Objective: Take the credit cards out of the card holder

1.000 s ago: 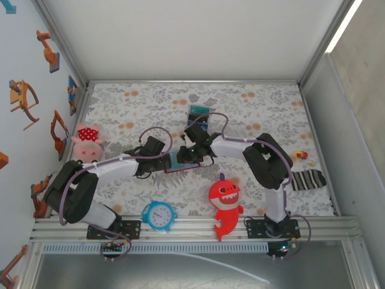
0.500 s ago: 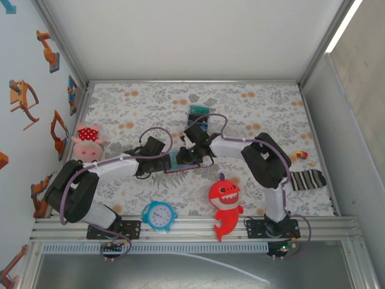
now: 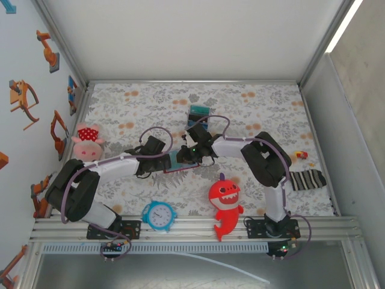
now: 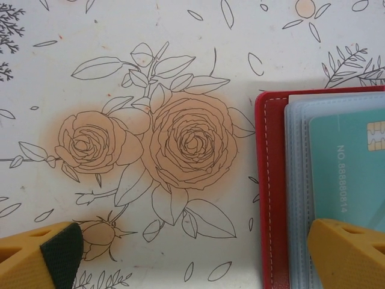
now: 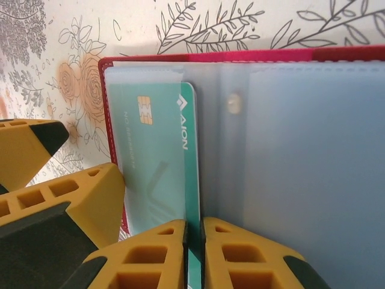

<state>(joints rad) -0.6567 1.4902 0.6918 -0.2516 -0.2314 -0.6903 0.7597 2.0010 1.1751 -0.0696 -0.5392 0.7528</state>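
Note:
The card holder (image 5: pixel 240 56) lies open on the flowered cloth, dark red rim around pale blue-grey sleeves. A teal credit card (image 5: pixel 156 150) sits in its left sleeve. My right gripper (image 5: pixel 194 232) is shut on that card's near right edge, one finger on each face. My left gripper (image 4: pixel 192 259) is open wide, with its right finger (image 4: pixel 349 253) resting on the card holder (image 4: pixel 267 180) over the teal card (image 4: pixel 352 162) and its left finger on bare cloth. From above, both grippers meet at the card holder (image 3: pixel 180 168) mid-table. A small teal and blue stack (image 3: pixel 197 111) lies further back.
A red shark toy (image 3: pixel 225 201) and a blue alarm clock (image 3: pixel 159 215) lie near the front rail. A pink pig plush (image 3: pixel 87 141) sits at the left wall. A striped sock (image 3: pixel 307 179) and a small red toy (image 3: pixel 301 155) lie at the right.
The right gripper's fingers have closed a little tighter on the teal card. Both arms stay almost where they were.

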